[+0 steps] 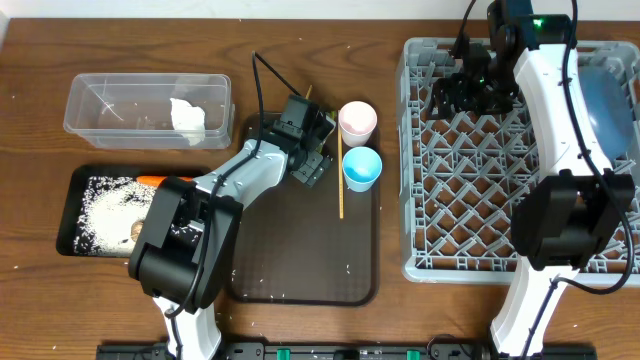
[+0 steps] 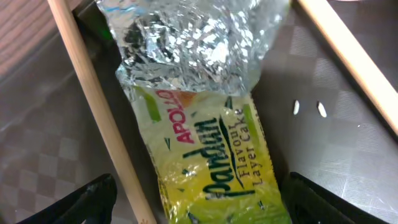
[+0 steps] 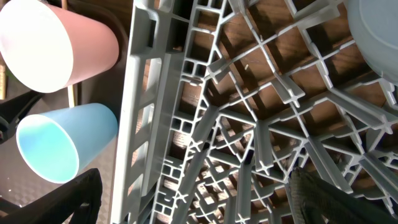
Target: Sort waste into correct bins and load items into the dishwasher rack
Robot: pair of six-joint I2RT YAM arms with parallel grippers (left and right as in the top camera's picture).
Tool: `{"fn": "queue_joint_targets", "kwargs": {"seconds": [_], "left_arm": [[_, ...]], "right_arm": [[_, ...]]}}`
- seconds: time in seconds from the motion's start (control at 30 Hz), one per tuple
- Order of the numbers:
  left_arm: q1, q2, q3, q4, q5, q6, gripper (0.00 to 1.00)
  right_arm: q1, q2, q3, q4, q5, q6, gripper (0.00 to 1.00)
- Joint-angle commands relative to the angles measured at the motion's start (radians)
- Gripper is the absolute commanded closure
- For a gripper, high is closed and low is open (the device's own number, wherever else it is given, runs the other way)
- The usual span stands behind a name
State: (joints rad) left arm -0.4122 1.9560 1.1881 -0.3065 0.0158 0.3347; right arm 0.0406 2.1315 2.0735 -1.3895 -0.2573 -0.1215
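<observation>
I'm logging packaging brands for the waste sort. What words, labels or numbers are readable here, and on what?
"APOLL", red, ending lost in a crease: on the yellow-and-silver wrapper.
"Pandan", green script: same wrapper.
"Flavour Layer Cake", small dark print: same wrapper.
No other text is readable in any view.

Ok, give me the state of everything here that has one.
Left tool, open over the wrapper.
Right tool, open above the dishwasher rack.
Wrapper, crumpled, not gripped.
Pink cup, upright, empty.
Light-blue cup, upright, empty.
Clear tub, holding a tissue.
Black tray, holding rice.
Dishwasher rack, holding a blue bowl.
</observation>
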Motion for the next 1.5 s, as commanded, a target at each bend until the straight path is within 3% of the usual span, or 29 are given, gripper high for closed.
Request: {"fn": "queue_joint_targets", "kwargs": {"seconds": [0.0, 0.13, 0.27, 0.93, 1.2, 1.47], "left_arm": [[-0.004, 0.077, -0.043, -0.028, 0.003, 0.035, 0.14], [-0.004, 0.101, -0.043, 0.021, 0.004, 0.034, 0.14], [-0.005, 0.128, -0.043, 0.031, 0.04, 0.034, 0.21], [-0.003, 0.145, -0.044, -0.079, 0.021, -0.019, 0.21], [-0.003, 0.028, 0.042, -0.184, -0.035, -0.076, 0.21], [-0.005, -0.073, 0.056, -0.21, 0.052, -0.075, 0.21]], "right_arm": [[0.006, -0.033, 0.006, 0.003, -0.001, -0.015, 0.11], [0.006, -0.033, 0.006, 0.005, -0.001, -0.015, 0.11], [0.006, -0.033, 0.006, 0.01, -0.001, -0.015, 0.1], [0.006, -0.033, 0.006, 0.013, -0.001, -0.015, 0.1], [0.006, -0.033, 0.006, 0.009, -0.001, -0.015, 0.1], [0.006, -0.033, 0.006, 0.01, -0.001, -0.015, 0.1]]}}
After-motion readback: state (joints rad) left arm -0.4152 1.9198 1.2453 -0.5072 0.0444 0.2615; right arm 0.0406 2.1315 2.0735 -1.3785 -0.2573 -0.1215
